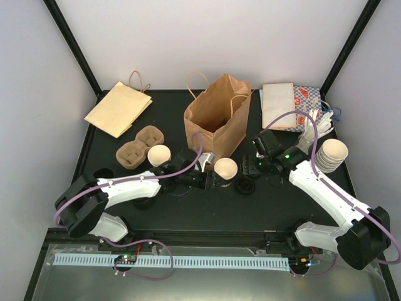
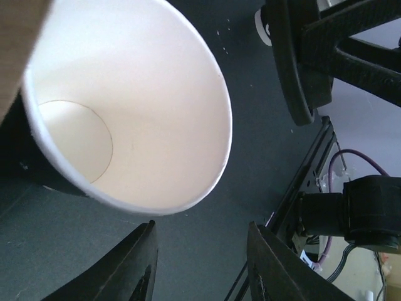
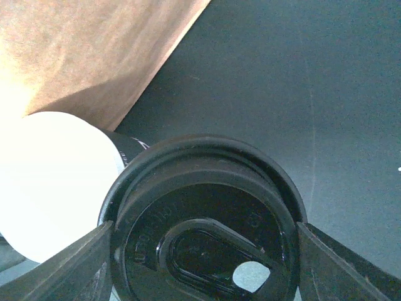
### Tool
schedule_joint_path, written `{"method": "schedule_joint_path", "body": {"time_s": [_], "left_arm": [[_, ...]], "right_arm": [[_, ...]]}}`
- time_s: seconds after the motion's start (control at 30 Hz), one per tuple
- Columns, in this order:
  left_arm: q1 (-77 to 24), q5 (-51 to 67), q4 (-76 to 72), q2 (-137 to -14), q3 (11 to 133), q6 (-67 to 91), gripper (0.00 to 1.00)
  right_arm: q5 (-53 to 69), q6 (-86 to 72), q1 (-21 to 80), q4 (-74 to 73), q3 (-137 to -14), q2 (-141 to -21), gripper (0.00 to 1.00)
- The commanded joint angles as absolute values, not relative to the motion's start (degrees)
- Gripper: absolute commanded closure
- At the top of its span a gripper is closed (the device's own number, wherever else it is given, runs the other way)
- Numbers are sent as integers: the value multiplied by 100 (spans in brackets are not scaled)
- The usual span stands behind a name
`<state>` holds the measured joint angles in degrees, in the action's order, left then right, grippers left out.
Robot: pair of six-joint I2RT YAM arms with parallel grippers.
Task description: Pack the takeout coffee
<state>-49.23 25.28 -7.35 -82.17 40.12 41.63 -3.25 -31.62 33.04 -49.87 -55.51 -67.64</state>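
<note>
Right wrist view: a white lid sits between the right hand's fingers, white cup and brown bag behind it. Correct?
No, the lid is black, as the right wrist view shows; it does sit between the fingers of the right hand, white cup and brown bag behind.

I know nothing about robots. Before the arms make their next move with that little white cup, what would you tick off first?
1. Is the small white paper cup upright, open and empty? Ok.
2. Is the black plastic lid held by the right gripper? Ok, it is clamped at both edges.
3. Is the lid lined up over the cup? Not ok, it is beside the cup.
4. Is the left gripper steadying the cup? Not ok, it is open and the cup lies beyond its tips.
5. Is the brown paper bag upright with its mouth open? Ok.
6. Is the lid the right way up? Cannot tell.
</note>
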Motion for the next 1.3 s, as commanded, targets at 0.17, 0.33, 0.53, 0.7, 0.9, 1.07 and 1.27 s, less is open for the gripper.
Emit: {"method": "schedule_joint_path", "body": {"time_s": [0.17, 0.33, 0.53, 0.7, 0.9, 1.07, 1.27], "left_arm": [[-4958, 2157, -146, -7391, 4118, 3844, 44], [-4847, 1542, 176, -6665, 3829, 3540, 42], [-4439, 1676, 407, -6418, 3702, 3368, 42], [-4262, 1740, 443, -6291, 3623, 3319, 42], [-4202, 1748, 484, -6226, 3560, 3297, 42], [-4192, 1780, 469, -6251, 3537, 3296, 42], [-4145, 1876, 389, -6367, 3535, 3325, 42]], "right_arm": [[-554, -2987, 3590, -5030, -5712, -6708, 25], [-477, -2856, 3961, -4548, -5622, -6644, 25], [-425, -2716, 4110, -4010, -5426, -6446, 28], [-512, -2527, 4113, -3878, -5339, -6353, 30], [-521, -2113, 4111, -4029, -5328, -6486, 28], [-297, -2006, 4124, -4062, -5341, -6672, 28], [-256, -1879, 4343, -3885, -5292, -6642, 29]]}}
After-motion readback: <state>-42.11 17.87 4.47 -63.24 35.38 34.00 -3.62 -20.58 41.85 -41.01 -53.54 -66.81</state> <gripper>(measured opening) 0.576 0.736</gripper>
